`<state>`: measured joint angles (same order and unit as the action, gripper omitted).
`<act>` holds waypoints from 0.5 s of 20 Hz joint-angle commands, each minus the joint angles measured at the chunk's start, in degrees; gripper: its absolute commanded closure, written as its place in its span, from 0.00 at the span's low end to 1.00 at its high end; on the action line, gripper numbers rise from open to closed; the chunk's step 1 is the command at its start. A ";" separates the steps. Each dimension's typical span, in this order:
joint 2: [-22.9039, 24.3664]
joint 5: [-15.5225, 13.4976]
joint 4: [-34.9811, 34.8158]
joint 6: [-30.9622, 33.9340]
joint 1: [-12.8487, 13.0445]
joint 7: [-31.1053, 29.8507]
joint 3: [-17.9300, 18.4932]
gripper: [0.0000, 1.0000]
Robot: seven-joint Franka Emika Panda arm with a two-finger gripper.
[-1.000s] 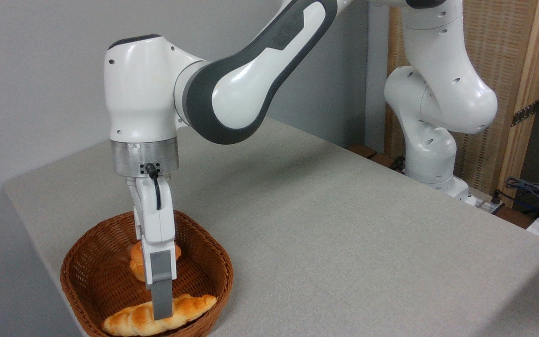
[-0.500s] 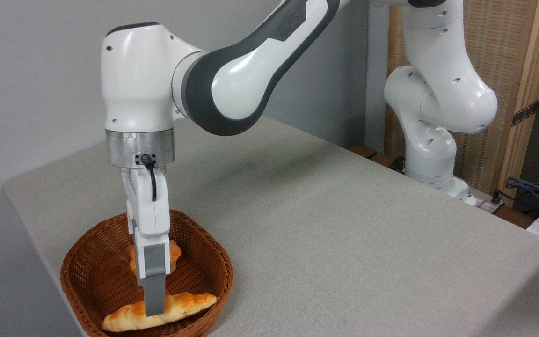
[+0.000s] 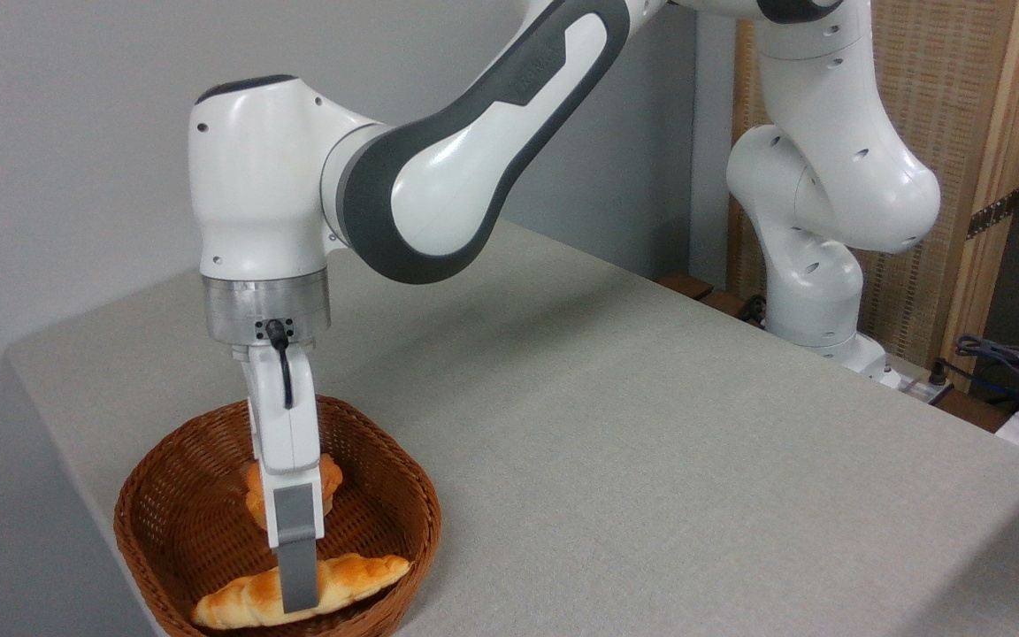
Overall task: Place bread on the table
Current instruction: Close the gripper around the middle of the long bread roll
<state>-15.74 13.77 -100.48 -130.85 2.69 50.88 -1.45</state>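
Only one camera on this rig, so here's what I get from it

My gripper point(image 3: 299, 594) is hanging straight down into the basket point(image 3: 160, 495), and the near finger point(image 3: 297, 566) sits right in front of the middle of the bread point(image 3: 346, 577). So the loaf isn't off to one side of the tool, it's directly at the fingertips, roughly at its own midpoint. Its long axis runs left-right across the front of the basket, right tip a bit higher and resting up near the rim, left tip lower by the front wall. The fingers look lined up front-to-back across that axis, which is what I'd want for a pinch across the narrow way. Honest caveat though: I only see the front finger, the rear one is hidden behind it, so I can't tell if the jaws are apart or already pinching the loaf. Can't tell either if the bread is lifted or resting on the weave

Bread itself: long, tapered at both ends, twisted ridges, golden-brown with paler creamy bits toward the left tip. The small bun point(image 3: 329, 478) sits further back, partly behind the finger, clear of the loaf

The table point(image 3: 651, 442) to the right of the basket is open grey fabric, so my guess is up, then right
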 commanded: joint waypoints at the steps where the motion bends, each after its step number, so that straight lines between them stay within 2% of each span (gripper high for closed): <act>1: -0.08 -0.32 0.02 -0.28 0.03 1.94 -0.04 0.00; 2: -0.08 -0.32 -0.07 -0.28 0.03 1.94 -0.04 0.00; 3: -0.08 -0.32 0.02 -0.28 0.03 1.94 -0.04 0.09; 6: 0.09 -0.32 0.02 -0.28 0.03 2.03 -0.04 0.62; 7: 0.09 -0.32 0.02 -0.28 0.03 2.03 -0.04 0.71; 10: 0.09 -0.32 0.02 -0.20 0.03 2.03 -0.04 0.73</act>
<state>-15.95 13.77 -100.45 -130.85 2.69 51.80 -1.46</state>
